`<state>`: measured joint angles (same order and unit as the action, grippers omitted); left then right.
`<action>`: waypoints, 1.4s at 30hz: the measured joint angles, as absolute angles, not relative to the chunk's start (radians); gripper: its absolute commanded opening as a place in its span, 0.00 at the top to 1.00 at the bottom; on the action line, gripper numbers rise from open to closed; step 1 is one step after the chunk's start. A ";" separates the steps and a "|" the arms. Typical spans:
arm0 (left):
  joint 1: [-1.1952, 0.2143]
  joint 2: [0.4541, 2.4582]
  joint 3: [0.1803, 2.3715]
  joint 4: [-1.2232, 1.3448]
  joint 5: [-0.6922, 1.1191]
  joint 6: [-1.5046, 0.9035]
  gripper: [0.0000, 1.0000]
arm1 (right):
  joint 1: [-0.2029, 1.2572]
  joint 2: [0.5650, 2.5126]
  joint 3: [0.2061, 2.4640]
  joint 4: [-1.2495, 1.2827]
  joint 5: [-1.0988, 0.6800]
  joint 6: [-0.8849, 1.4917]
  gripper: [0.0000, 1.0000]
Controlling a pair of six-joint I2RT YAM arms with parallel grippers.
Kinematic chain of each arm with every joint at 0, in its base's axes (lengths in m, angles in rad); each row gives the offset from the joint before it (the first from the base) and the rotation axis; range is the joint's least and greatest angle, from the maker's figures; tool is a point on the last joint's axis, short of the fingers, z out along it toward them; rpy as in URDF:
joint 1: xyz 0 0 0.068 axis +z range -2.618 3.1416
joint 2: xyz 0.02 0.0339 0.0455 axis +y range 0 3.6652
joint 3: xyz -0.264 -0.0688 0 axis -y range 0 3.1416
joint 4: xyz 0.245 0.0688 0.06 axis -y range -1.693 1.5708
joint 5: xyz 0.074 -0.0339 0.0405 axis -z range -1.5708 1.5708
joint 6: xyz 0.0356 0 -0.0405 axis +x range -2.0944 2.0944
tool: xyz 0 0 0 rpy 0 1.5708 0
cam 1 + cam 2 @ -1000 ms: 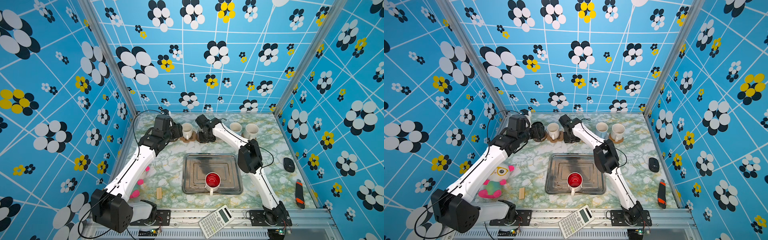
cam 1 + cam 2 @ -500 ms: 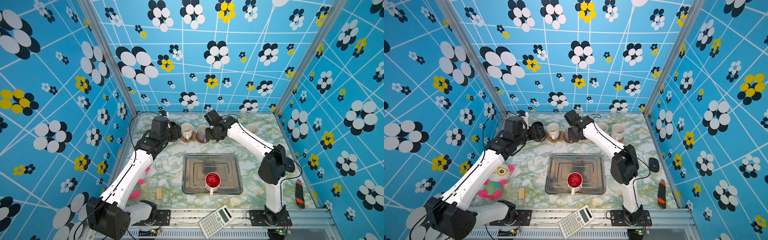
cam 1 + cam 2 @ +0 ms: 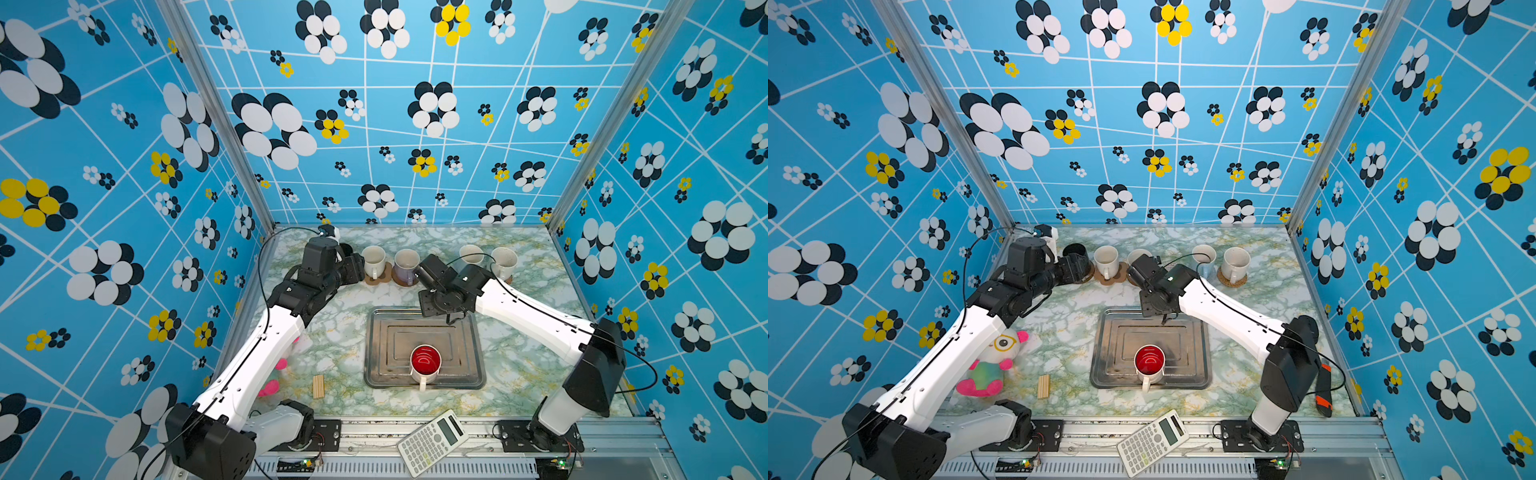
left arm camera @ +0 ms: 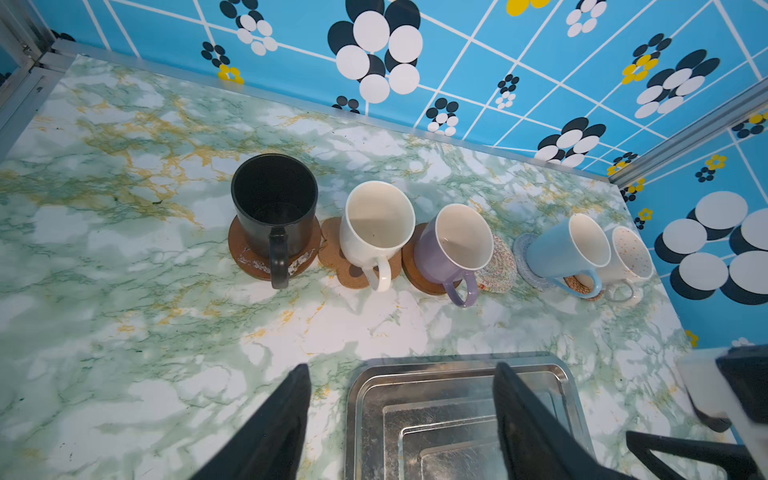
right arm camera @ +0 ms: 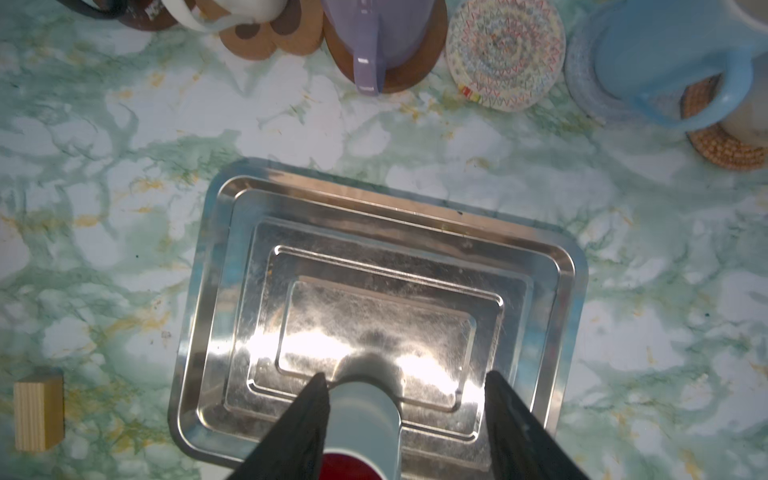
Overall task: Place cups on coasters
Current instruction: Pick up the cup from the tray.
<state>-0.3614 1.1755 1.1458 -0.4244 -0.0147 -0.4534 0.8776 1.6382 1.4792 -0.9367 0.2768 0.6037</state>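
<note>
Over the rectangular metal tray (image 3: 372, 345), the right gripper (image 5: 405, 376) hangs open and empty; the left gripper (image 4: 403, 368) is likewise open and empty. Lower the right gripper around the white mug with red inside (image 3: 425, 360) (upright near the tray's front rim), grip its body squarely, and target the vacant cream crocheted coaster (image 5: 505, 56).

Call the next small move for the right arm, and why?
Probably lower the right gripper onto the red-lined mug and close. Its jaws stand open above the tray, that mug is the only one off a coaster, and one crocheted coaster lies bare between the lavender mug and the blue mug.
</note>
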 measured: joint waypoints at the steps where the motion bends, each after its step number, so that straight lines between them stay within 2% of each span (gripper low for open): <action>1: -0.368 1.168 1.142 -0.425 -0.015 -0.453 0.30 | 0.897 1.620 1.461 -0.939 0.282 0.618 0.38; 14: -0.435 1.100 1.068 -0.416 -0.015 -0.453 0.29 | 1.229 1.540 1.287 -0.999 0.364 0.888 0.38; 23: -0.467 1.087 1.044 -0.407 -0.015 -0.452 0.29 | 1.404 1.554 1.275 -1.014 0.399 1.096 0.38; 26: -0.476 1.079 1.034 -0.400 -0.015 -0.452 0.29 | 1.438 1.575 1.271 -1.008 0.398 1.146 0.39; 36: -0.489 1.045 1.015 -0.389 -0.015 -0.448 0.29 | 1.459 1.612 1.185 -0.928 0.358 1.225 0.59; 42: -0.493 1.034 1.011 -0.388 -0.022 -0.448 0.28 | 1.451 1.612 1.172 -0.884 0.344 1.232 0.61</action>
